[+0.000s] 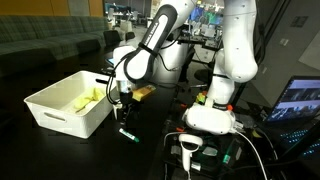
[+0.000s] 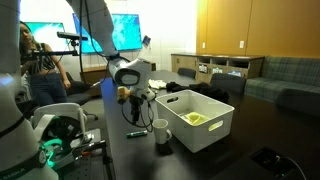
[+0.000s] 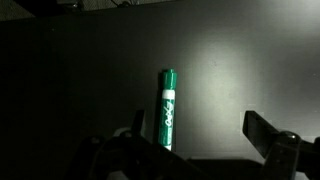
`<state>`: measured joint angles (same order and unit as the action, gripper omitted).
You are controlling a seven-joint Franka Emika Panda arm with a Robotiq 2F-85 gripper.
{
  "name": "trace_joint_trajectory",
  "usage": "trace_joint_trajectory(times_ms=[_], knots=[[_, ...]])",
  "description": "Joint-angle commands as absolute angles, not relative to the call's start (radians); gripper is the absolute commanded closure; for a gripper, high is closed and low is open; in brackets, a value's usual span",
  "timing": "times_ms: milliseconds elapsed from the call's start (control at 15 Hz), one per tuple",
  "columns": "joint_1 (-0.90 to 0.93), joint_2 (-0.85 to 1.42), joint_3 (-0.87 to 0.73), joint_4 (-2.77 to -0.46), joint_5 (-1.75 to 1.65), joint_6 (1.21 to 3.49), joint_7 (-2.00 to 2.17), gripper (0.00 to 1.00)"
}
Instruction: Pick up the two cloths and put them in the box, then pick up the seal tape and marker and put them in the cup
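Note:
A green marker (image 3: 167,108) lies on the dark table, in the wrist view just inside my left finger; it also shows in both exterior views (image 1: 128,133) (image 2: 135,132). My gripper (image 3: 197,119) is open and empty, hovering above the marker (image 1: 122,100) (image 2: 135,102). The white box (image 1: 55,112) (image 2: 210,135) holds a yellow cloth (image 1: 85,100) (image 2: 193,118). A white cup (image 2: 160,131) stands on the table beside the box. I cannot pick out the seal tape; a small yellow thing (image 1: 145,91) shows behind the gripper, and I cannot tell what it is.
The robot's white base (image 1: 210,115) stands on a cart beside the table, with cables and a scanner-like device (image 1: 190,148) in front of it. A laptop (image 1: 300,100) is beyond the robot's base. A person (image 2: 35,65) stands in the background.

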<state>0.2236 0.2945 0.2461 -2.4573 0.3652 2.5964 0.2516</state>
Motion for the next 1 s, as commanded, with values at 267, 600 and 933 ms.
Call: trace_joint_trajectory(times_ms=[267,600,933], knots=[[0.304,0.379,0.27,-2.425,0.37,2.753,0.39,0.0],[0.44,0.439,0.232,-2.405,0.315,2.835,0.55,0.0],[0.561,0.488,0.173,-2.399,0.255,2.871,0.692,0.0]])
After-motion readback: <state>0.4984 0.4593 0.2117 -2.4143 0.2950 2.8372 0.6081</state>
